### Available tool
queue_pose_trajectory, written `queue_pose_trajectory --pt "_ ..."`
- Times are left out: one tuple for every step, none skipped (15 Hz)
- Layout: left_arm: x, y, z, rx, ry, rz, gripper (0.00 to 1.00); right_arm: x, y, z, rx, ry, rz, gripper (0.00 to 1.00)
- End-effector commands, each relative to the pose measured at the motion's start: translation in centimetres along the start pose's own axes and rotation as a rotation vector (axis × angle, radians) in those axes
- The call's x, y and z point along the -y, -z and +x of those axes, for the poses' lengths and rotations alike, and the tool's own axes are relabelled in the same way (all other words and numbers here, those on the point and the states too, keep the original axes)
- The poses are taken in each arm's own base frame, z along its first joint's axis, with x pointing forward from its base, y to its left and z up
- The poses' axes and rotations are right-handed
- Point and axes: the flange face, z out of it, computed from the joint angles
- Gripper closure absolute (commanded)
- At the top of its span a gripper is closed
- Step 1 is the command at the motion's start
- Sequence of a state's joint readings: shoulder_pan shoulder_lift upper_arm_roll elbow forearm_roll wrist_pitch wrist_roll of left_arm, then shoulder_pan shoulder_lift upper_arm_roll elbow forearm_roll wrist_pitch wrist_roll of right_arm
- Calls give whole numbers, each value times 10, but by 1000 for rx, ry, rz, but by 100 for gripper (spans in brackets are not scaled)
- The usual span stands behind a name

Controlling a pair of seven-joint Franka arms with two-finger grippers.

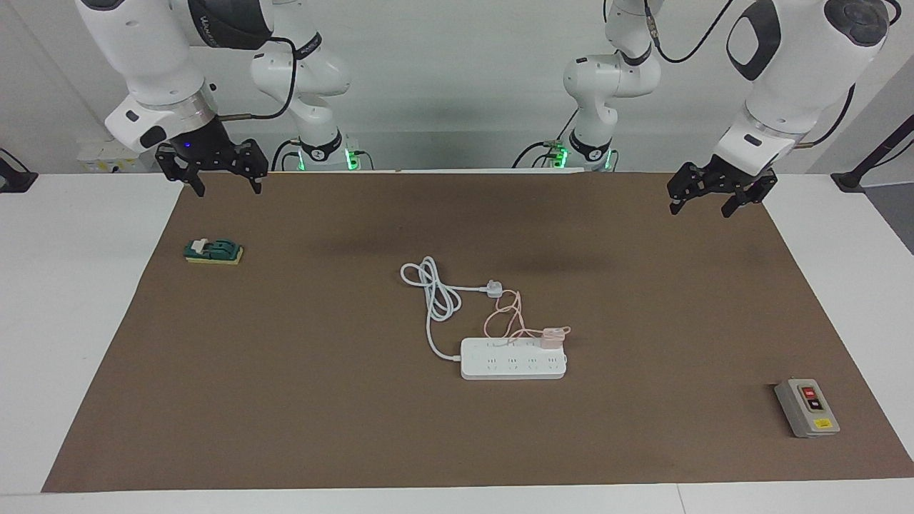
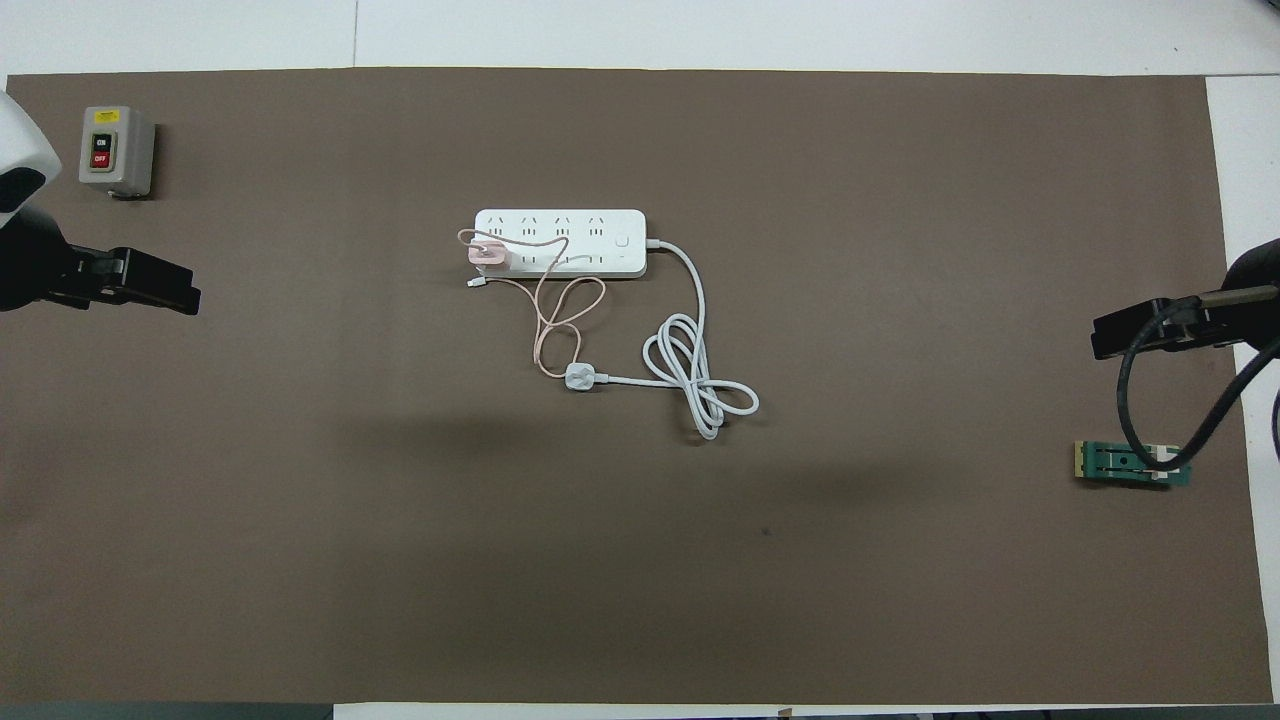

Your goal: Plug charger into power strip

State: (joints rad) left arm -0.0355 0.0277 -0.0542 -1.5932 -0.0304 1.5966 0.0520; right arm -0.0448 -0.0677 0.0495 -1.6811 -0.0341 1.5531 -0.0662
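The white power strip (image 1: 510, 364) (image 2: 590, 230) lies flat in the middle of the brown mat. The small pink charger (image 1: 551, 338) (image 2: 488, 256) sits on it, on the socket row nearer the robots, at the end toward the left arm. Its thin pink cable (image 1: 503, 318) (image 2: 560, 320) loops on the mat toward the robots. My left gripper (image 1: 700, 210) (image 2: 185, 298) hangs open and empty over the mat's edge at the left arm's end. My right gripper (image 1: 228, 190) (image 2: 1110, 340) hangs open and empty over the mat's corner at the right arm's end.
The strip's thick white cord (image 1: 435, 289) (image 2: 700, 390) coils nearer the robots and ends in a white three-pin plug (image 1: 493, 288) (image 2: 580, 377). A grey button box (image 1: 807, 407) (image 2: 116, 150) stands at the left arm's end. Under the right gripper lies a green block (image 1: 213, 251) (image 2: 1132, 463).
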Motion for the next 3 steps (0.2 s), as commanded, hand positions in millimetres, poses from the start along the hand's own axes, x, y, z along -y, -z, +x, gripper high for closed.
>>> queue_pose_trajectory --pt "-1 3 -9 -15 16 11 0 0 3 -2 -8 18 2 0" --pt "-1 4 -9 -16 14 11 0 0 2 -1 -7 18 3 0" --pt "-1 4 -9 -16 14 11 0 0 2 -1 -7 18 3 0"
